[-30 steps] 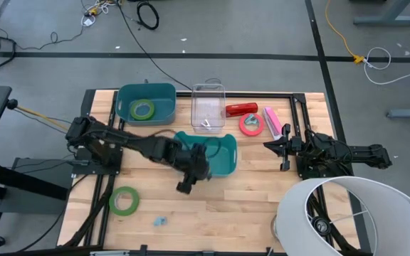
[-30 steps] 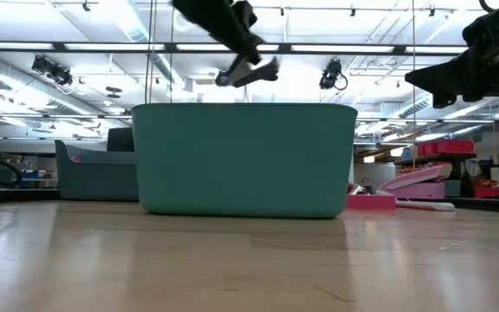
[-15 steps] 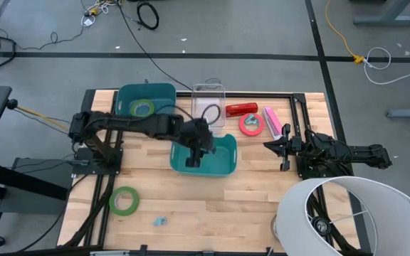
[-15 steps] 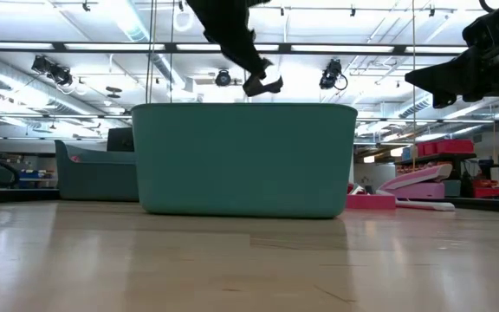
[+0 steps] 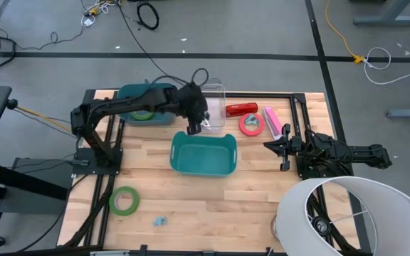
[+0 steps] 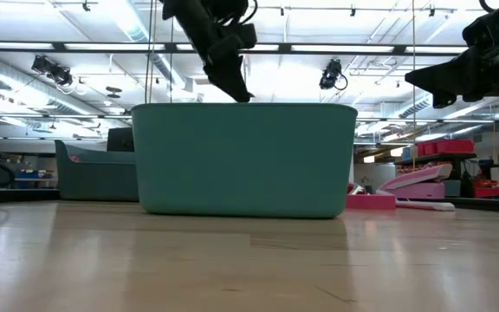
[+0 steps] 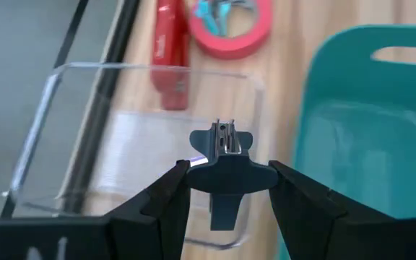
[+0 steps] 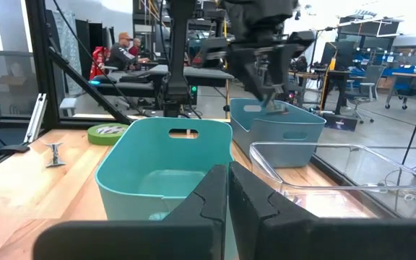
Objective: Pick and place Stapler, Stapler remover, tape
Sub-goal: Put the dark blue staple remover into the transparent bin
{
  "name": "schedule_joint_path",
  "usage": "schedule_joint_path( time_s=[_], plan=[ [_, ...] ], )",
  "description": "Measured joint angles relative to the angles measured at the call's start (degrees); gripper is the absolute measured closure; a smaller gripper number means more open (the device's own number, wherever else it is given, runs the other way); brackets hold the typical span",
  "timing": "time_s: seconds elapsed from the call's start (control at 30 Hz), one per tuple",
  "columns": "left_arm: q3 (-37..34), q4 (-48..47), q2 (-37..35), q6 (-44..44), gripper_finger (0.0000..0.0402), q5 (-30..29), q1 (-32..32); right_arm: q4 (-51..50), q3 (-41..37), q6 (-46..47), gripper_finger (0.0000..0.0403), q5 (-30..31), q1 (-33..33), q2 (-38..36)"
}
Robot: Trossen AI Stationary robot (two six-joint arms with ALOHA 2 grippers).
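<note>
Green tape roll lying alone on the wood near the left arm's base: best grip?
The green tape roll lies flat on the table, open centre up, nothing touching it. Best bet: come straight down from above, one finger in the hole, one outside, pinching the ring wall. Any side works; the one facing the left arm's base is probably easiest. The left gripper now holds a stapler remover.

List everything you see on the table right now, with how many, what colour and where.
Teal plastic bin: one, table centre.
Blue-grey plastic bin: one, back left, a green tape roll inside.
Clear plastic box: one, back centre.
Dark staple remover: one, held over the clear box.
Green tape roll on the wood: one, front left.
Pinkish-red tape roll: one, back right.
Red stapler: one, behind the pinkish-red roll.
Pink stapler: one, right of that roll.
Small blue object: one, front edge.
Left gripper: fingers shut on the remover.
Right gripper: parked at right, shut.
</note>
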Motion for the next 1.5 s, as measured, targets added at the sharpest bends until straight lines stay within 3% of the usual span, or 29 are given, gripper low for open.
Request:
schedule_joint_path(
  time_s=[0.4,0.8,1.1,1.5],
  plan=[
    [-0.02,3.92,0.70,0.71,0.0220,0.43,5.20,0.00,0.01,0.00,0.0385,0.01,-0.02,-0.01],
    [-0.04,9.49,7.50,0.02,0.0220,3.03,8.57,0.02,0.00,0.00,0.0385,-0.44,-0.02,0.07],
    [-0.04,9.82,12.18,-0.40,0.0220,5.39,10.06,0.02,0.01,0.00,0.0385,-0.45,0.00,0.08],
    [-0.04,10.05,12.85,-0.52,0.0219,5.51,10.06,0.02,0.01,0.00,0.0385,-0.44,0.01,0.08]
  ],
)
